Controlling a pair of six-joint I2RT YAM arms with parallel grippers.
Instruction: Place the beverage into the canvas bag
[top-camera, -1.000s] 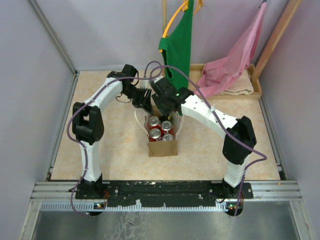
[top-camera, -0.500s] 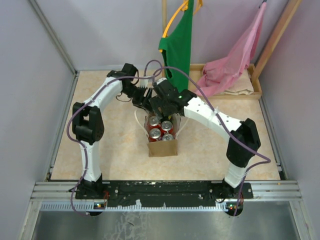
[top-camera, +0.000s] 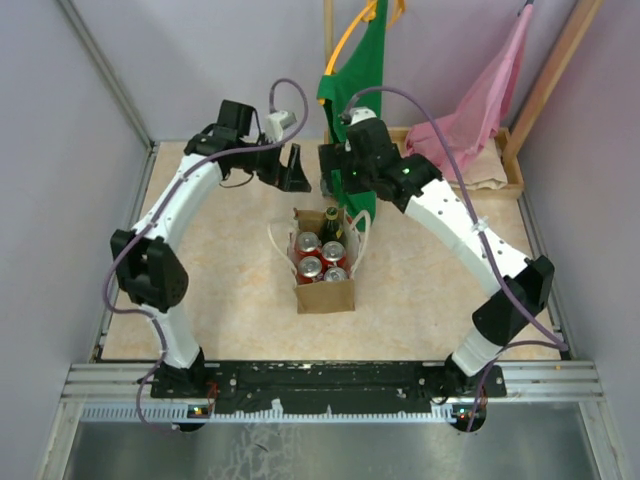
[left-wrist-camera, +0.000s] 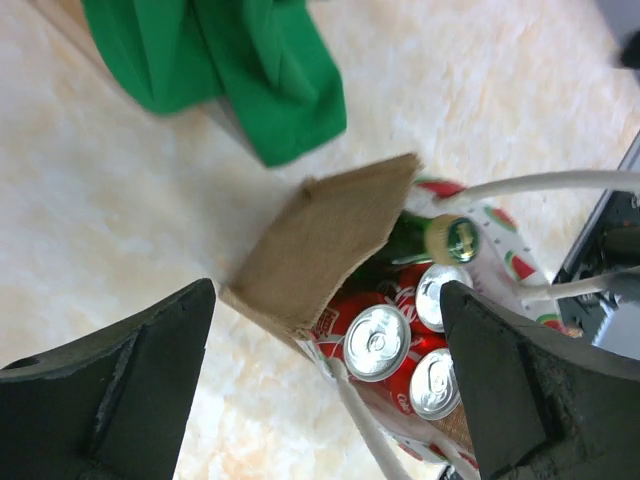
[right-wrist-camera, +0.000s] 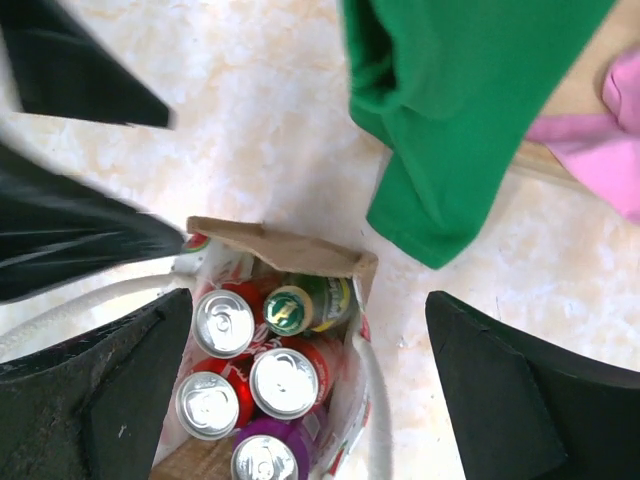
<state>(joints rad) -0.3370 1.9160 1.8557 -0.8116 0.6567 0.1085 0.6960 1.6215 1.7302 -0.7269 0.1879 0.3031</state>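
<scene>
Over beige tabletop (top-camera: 420, 290), left pincer (top-camera: 293, 178) and right pincer (top-camera: 332, 180) hang agape beyond the canvas bag (top-camera: 322, 292).

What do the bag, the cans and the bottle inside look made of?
Canvas bag: coarse woven cloth, matte; the tan panel shows a burlap-like weave. Cans: metal, likely aluminium; shiny silver tops. Bottle: glossy green, probably glass; cannot be sure.

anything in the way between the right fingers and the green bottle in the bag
Nothing visible does. The right fingers stand open, raised clear of the canvas bag, and its mouth is uncovered: the green bottle shows at the far end beside the red cans. The green cloth hangs off to one side, not over the bag.
</scene>
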